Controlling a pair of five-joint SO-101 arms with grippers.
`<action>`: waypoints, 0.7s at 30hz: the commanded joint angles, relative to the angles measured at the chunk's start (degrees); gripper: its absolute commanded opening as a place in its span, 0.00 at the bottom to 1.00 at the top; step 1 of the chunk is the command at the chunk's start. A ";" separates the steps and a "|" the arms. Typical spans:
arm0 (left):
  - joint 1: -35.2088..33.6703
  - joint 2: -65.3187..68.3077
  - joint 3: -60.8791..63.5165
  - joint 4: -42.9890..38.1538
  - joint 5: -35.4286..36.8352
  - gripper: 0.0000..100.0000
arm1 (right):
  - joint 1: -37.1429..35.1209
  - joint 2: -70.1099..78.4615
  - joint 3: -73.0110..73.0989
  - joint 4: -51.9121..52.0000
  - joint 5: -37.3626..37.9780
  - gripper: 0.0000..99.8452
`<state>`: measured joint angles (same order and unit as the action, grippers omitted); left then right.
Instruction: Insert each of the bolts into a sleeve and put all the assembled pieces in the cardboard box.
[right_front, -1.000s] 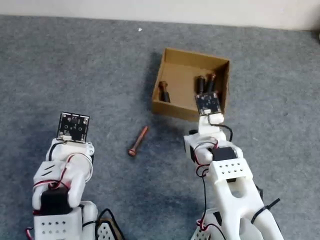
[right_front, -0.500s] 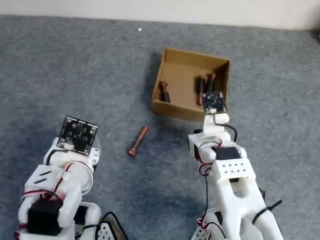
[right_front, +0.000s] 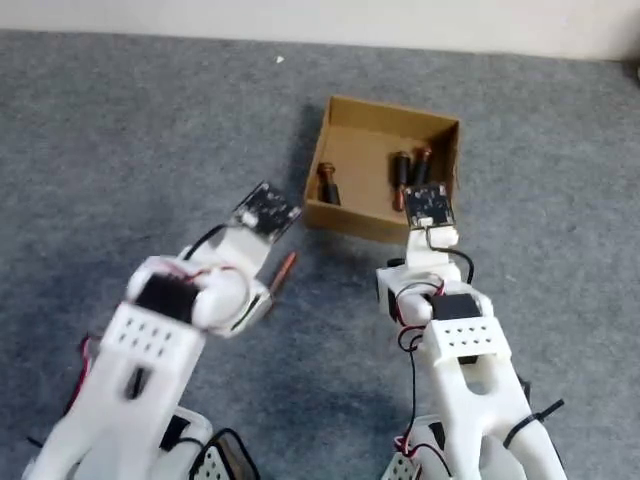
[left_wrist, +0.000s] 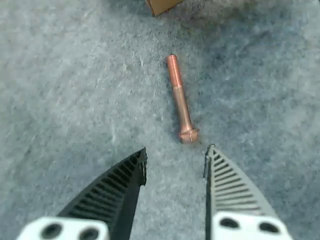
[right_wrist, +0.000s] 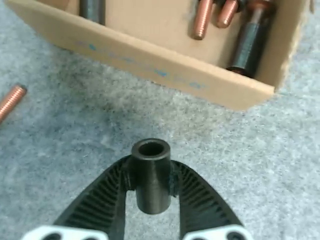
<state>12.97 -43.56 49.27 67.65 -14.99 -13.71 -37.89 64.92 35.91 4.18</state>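
Observation:
A loose copper bolt (left_wrist: 181, 101) lies on the grey carpet, its head nearest my left gripper (left_wrist: 175, 156), which hovers open just short of it. From above, the same bolt (right_front: 283, 272) pokes out beside the left arm's wrist. My right gripper (right_wrist: 150, 175) is shut on a dark sleeve (right_wrist: 150, 172), held upright just in front of the cardboard box (right_wrist: 150, 65). The box (right_front: 352, 218) holds assembled pieces: one (right_front: 328, 183) at its left side and three (right_front: 410, 168) at its right.
Grey carpet surrounds the box on all sides, with open floor to the left and far side. A pale wall strip (right_front: 320, 20) runs along the far edge. The right arm's body (right_front: 455, 340) stands just in front of the box's near wall.
The left arm has swung from the left side toward the middle and now leans over the loose bolt. The right arm shifted slightly a second ago, then kept still.

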 joint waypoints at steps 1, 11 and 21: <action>0.84 12.70 -7.16 -4.84 -0.44 0.21 | 1.01 -0.13 -0.57 -1.63 -0.18 0.01; 1.01 34.59 -14.02 -11.16 -0.44 0.21 | 1.01 -0.13 -0.84 -1.63 -0.09 0.01; -0.66 47.16 -16.40 -17.85 8.09 0.21 | 1.01 -0.13 -0.92 -1.63 -0.09 0.01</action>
<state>12.88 1.54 37.32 50.68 -11.03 -13.71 -37.89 64.92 35.91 4.18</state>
